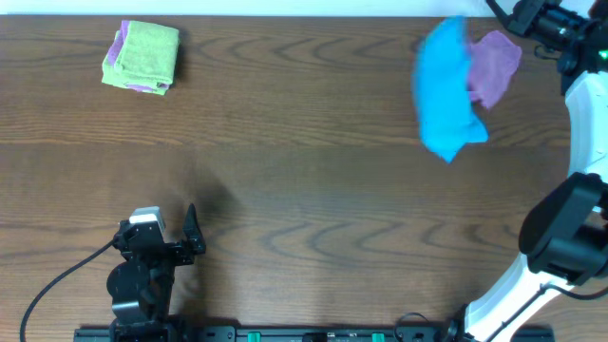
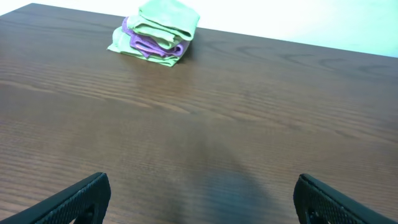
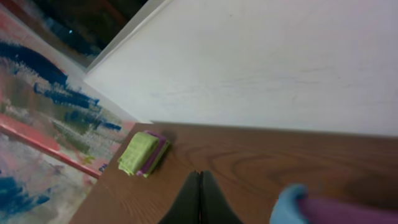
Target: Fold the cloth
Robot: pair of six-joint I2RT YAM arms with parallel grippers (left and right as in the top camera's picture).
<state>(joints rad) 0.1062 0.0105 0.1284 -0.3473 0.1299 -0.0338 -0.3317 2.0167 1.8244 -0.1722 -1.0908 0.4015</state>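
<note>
Overhead view: the blue cloth (image 1: pixel 446 90) is at the upper right of the frame. It looks bunched and blurred, and it touches a crumpled purple cloth (image 1: pixel 496 65) on its right side. The right arm (image 1: pixel 581 114) reaches up along the right edge to that same corner. A folded green-and-purple stack (image 1: pixel 142 57) lies at the upper left on the table (image 1: pixel 313 190), well apart from the blue cloth. The left gripper (image 1: pixel 190 233) rests at the lower left, far from every cloth.

I judge the blue cloth to be light, soft and limp. It will sag and drag, not slide stiffly, so a corner or a free hem is the best place to pinch it.

Left wrist view: the two fingers (image 2: pixel 81 199) stand wide apart at the lower corners of the frame. The hand is released, with only bare wood between them.

Right wrist view: the right gripper (image 3: pixel 200 186) is clenched, its fingers pressed together at the lower centre. Blue and purple fabric sits just beside it at the lower right, but I cannot tell if a fold is caught between the fingers.
</note>
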